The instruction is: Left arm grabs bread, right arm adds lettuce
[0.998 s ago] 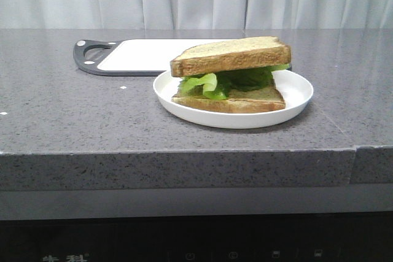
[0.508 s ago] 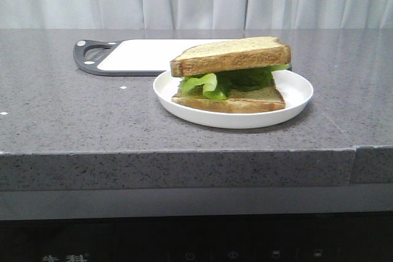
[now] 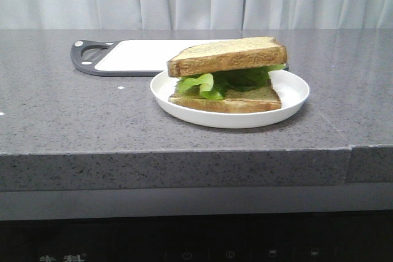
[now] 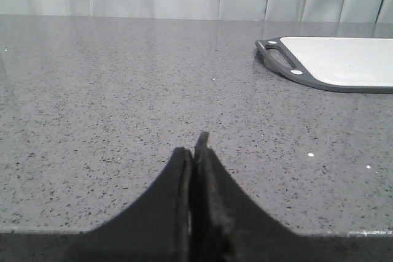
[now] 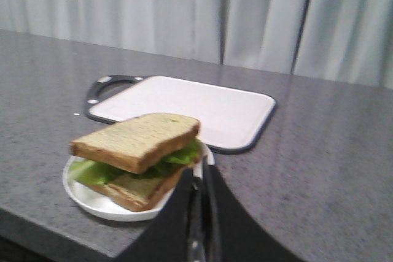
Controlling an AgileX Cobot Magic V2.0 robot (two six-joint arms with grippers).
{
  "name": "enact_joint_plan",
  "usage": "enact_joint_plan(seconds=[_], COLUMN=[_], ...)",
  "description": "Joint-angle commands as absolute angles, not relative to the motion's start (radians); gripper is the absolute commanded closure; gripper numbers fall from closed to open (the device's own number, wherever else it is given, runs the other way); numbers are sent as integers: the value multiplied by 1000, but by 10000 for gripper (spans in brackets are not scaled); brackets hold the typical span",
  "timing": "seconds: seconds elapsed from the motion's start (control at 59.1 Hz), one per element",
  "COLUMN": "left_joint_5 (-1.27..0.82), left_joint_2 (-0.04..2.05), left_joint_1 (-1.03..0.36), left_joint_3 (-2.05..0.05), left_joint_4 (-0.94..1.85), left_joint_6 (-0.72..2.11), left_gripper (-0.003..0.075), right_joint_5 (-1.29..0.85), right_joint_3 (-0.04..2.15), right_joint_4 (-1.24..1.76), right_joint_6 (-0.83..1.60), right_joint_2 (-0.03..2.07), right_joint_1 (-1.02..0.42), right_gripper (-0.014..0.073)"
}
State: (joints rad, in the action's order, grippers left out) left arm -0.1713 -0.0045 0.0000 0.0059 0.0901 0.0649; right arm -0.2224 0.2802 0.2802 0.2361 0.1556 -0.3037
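A white plate [image 3: 296,97] holds a sandwich: one tan bread slice [image 3: 227,55] lies on top of ruffled green lettuce [image 3: 207,83], with a second slice [image 3: 236,101] underneath. Neither arm shows in the front view. In the right wrist view my right gripper [image 5: 200,177] is shut and empty. It sits well away from the plate [image 5: 92,201], the bread [image 5: 132,140] and the lettuce [image 5: 91,173], touching nothing. My left gripper [image 4: 195,145] is shut on nothing, low over bare counter, away from the plate.
A white cutting board with a dark grey rim and handle [image 3: 141,57] lies behind the plate, also seen in the wrist views [image 4: 344,59] [image 5: 190,108]. The grey speckled counter has a front edge [image 3: 184,151] near the camera. Pale curtains hang behind.
The whole scene sits a few pixels further left in the front view. The sandwich keeps its place on the plate.
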Motion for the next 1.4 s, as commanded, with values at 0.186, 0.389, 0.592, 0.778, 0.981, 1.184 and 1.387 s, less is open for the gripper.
enact_joint_plan(seconds=[0.186, 0.389, 0.592, 0.778, 0.981, 1.184, 1.387], left_joint_5=[-79, -79, -79, -79, -79, -79, -79], left_joint_2=[-22, -22, -22, -22, -22, -22, -22], left_joint_1=[-4, -4, -4, -4, -4, -4, -4], left_joint_3=[9, 9, 9, 9, 9, 9, 9], left_joint_4=[101, 101, 101, 101, 101, 101, 101], left_joint_6=[57, 57, 57, 57, 57, 57, 57], left_gripper=[741, 741, 741, 741, 741, 741, 741], right_joint_5=[-52, -50, -46, -47, -47, -47, -47], right_joint_3=[40, -25, -25, -25, -25, -25, -25], right_joint_4=[166, 159, 159, 159, 159, 159, 159], right_joint_6=[76, 47, 47, 47, 47, 47, 47], right_joint_2=[-22, -31, -31, -31, -31, -31, -31], right_joint_1=[-73, -23, -23, -23, -23, -23, -23], right_gripper=[655, 655, 655, 655, 655, 655, 655])
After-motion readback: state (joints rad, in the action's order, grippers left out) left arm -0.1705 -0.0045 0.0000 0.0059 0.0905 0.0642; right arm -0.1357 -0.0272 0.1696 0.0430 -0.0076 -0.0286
